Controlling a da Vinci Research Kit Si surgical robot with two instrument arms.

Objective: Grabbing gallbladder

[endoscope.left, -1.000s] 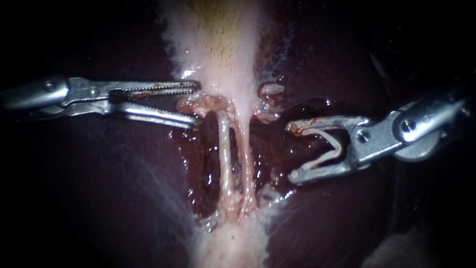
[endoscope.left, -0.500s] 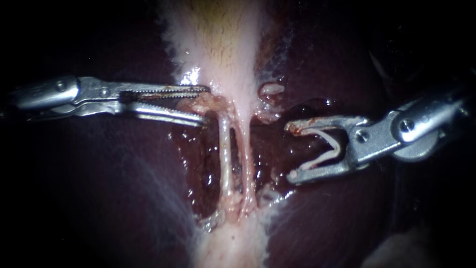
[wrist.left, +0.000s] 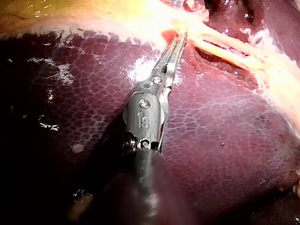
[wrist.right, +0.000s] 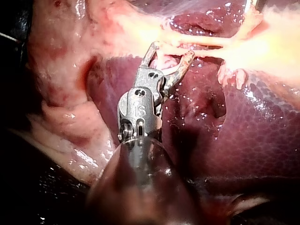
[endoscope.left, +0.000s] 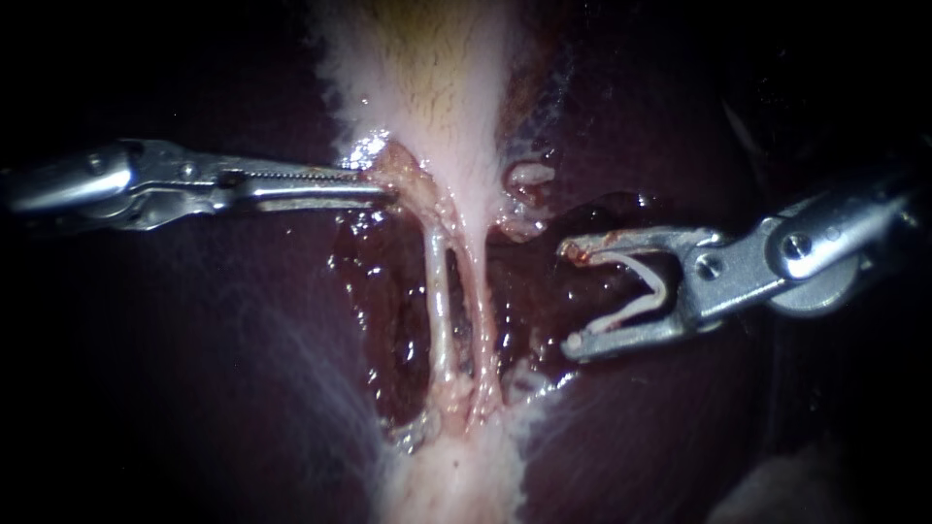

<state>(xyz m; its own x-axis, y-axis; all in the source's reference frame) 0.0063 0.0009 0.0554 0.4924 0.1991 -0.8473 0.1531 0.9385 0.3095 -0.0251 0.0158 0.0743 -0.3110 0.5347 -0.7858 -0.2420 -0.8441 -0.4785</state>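
The pale gallbladder (endoscope.left: 437, 87) narrows downward into two thin tubes (endoscope.left: 440, 301) over the dark liver (endoscope.left: 194, 369). My left instrument (endoscope.left: 381, 184) comes in level from the left. Its toothed jaws lie together on the pink edge of the gallbladder's narrow end, and that fold is drawn leftward. In the left wrist view the same jaws (wrist.left: 178, 40) pinch the rim of the gallbladder (wrist.left: 117, 18). My right instrument (endoscope.left: 573, 296) holds still right of the tubes, jaws open around a white clip (endoscope.left: 636, 291). Its jaws (wrist.right: 172, 50) stand just short of a tube (wrist.right: 206, 43).
A raw, wet, dark red bed (endoscope.left: 388, 311) surrounds the tubes where the liver surface is opened. Small pale tissue tags (endoscope.left: 529, 175) sit right of the gallbladder's narrow end. Pale fatty tissue (endoscope.left: 456, 475) lies below the tubes.
My left instrument's jaws, open before, advanced right onto the gallbladder's edge and closed on it, tugging the fold slightly left and up. The right instrument has not moved.
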